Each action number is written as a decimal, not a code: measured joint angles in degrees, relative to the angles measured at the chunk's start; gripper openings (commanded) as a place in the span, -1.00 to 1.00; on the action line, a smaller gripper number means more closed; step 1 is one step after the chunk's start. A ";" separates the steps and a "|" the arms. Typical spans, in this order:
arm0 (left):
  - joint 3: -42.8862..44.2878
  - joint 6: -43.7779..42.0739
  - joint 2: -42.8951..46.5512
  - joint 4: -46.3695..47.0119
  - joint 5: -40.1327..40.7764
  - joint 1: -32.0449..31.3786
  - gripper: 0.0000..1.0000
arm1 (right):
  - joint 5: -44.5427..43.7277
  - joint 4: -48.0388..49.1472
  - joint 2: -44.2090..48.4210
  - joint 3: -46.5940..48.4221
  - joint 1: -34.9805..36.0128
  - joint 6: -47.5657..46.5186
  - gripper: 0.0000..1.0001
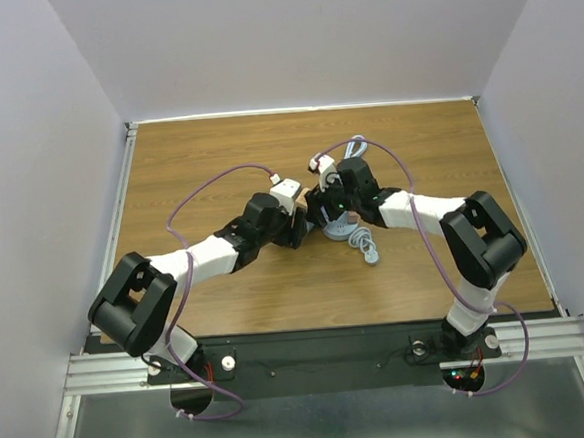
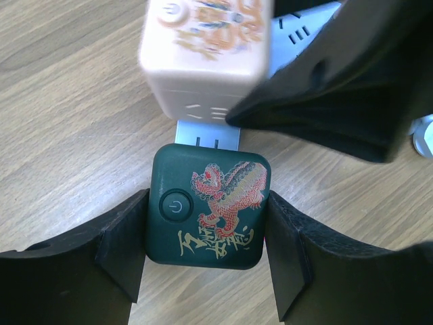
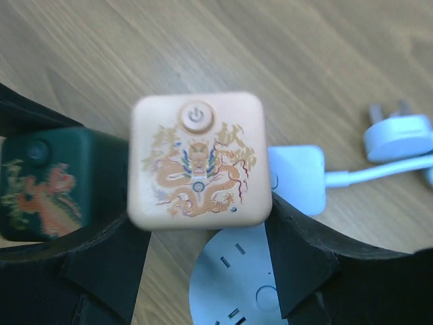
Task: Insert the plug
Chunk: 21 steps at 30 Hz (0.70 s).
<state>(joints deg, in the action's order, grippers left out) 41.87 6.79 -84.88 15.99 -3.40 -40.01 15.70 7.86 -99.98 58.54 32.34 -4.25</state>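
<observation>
2 arms reach inward, left gripper [image 2: 206, 237] and right gripper [image 3: 203, 257] clamped, close together.

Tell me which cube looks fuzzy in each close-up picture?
Left wrist view: the green cube in the left claw is sharp, the peach cube above it fuzzy. Right wrist view: the peach cube is clearer, the green cube at the left edge blurry. Top view: evenly lit, no glare.

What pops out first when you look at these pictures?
Two dragon cubes. The left gripper clamps a dark green cube with a red dragon, and the right gripper holds a peach cube with a golden dragon right beside it. A white plug lies loose on the wooden table.
</observation>
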 measured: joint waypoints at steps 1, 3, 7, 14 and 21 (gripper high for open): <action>-0.13 0.11 0.09 0.09 -0.07 0.00 -1.00 | -0.44 -0.61 -0.85 0.00 0.20 0.42 0.43; -0.13 0.15 0.11 0.09 -0.13 0.00 -1.00 | -1.40 -1.51 -2.19 0.00 0.63 1.03 0.44; -0.35 0.42 0.33 0.07 -0.46 -0.02 -1.00 | -3.39 -1.42 -2.69 0.00 1.55 1.77 0.47; -0.74 0.50 0.59 0.44 -0.66 -0.02 -1.00 | -5.51 -0.98 -2.64 0.00 1.77 2.82 0.76; -0.76 0.79 0.85 0.00 -0.83 -0.02 -1.00 | -6.27 -1.44 0.85 -2.43 1.79 3.23 0.79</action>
<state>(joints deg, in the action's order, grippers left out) 41.10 7.57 -84.03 15.99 -4.23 -40.03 9.43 6.42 -99.13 56.12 34.13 -1.02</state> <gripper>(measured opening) 0.706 0.887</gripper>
